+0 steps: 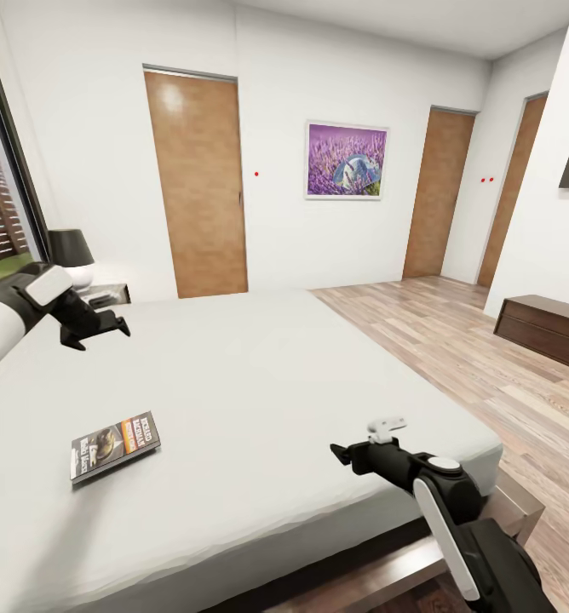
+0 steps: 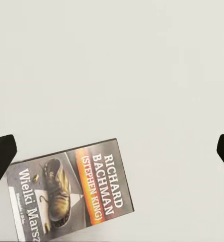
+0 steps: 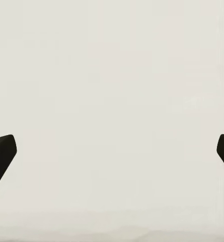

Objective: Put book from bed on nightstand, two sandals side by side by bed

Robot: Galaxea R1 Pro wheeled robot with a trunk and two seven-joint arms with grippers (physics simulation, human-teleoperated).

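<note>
From our head we see the book [image 1: 114, 445] lying flat on the bed [image 1: 259, 375], near our left side. Our left gripper [image 1: 106, 330] hangs over the bed, above the book, with its fingers spread wide and nothing in them. Our right gripper [image 1: 357, 451] hangs near the bed's foot, also wide open and empty. The nightstand [image 1: 107, 295] with a lamp [image 1: 71, 255] sits past the bed's far corner. Our left wrist camera shows the book's cover words up close. Our right wrist camera sees plain mattress.
</note>
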